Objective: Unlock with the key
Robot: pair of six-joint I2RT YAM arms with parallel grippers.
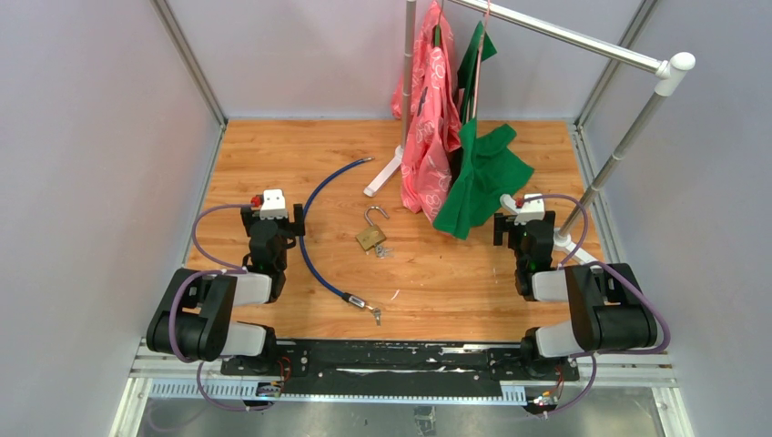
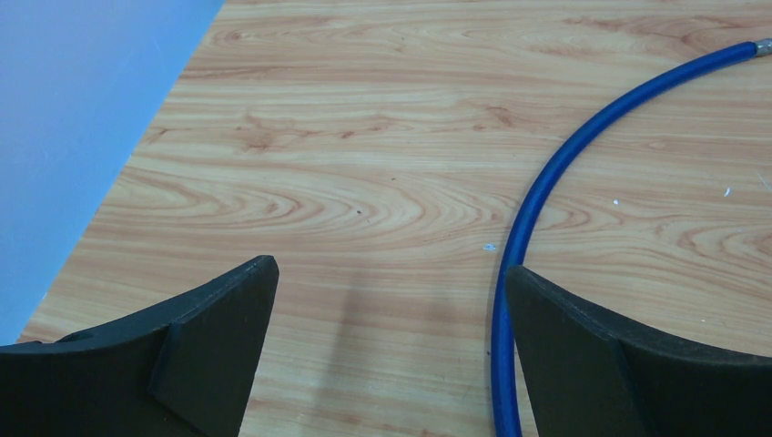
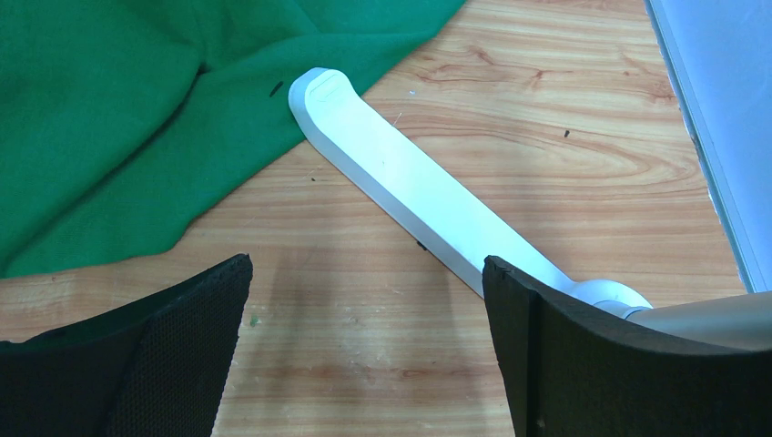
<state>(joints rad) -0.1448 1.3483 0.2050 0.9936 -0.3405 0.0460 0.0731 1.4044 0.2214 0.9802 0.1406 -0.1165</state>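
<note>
A brass padlock (image 1: pixel 370 237) with its shackle swung open lies mid-table, small keys (image 1: pixel 380 250) beside it. A blue cable lock (image 1: pixel 308 238) curves from the back centre to its metal end with a key (image 1: pixel 375 315) near the front. My left gripper (image 1: pixel 273 217) is open and empty, left of the cable; the cable (image 2: pixel 533 205) passes by its right finger (image 2: pixel 628 364). My right gripper (image 1: pixel 525 218) is open and empty, right of the padlock, over bare wood.
A clothes rack (image 1: pixel 583 41) stands at the back with a pink garment (image 1: pixel 430 118) and a green garment (image 1: pixel 478 173) hanging to the table. Its white foot (image 3: pixel 410 196) lies by my right finger. Grey walls (image 1: pixel 82 182) enclose the wooden table.
</note>
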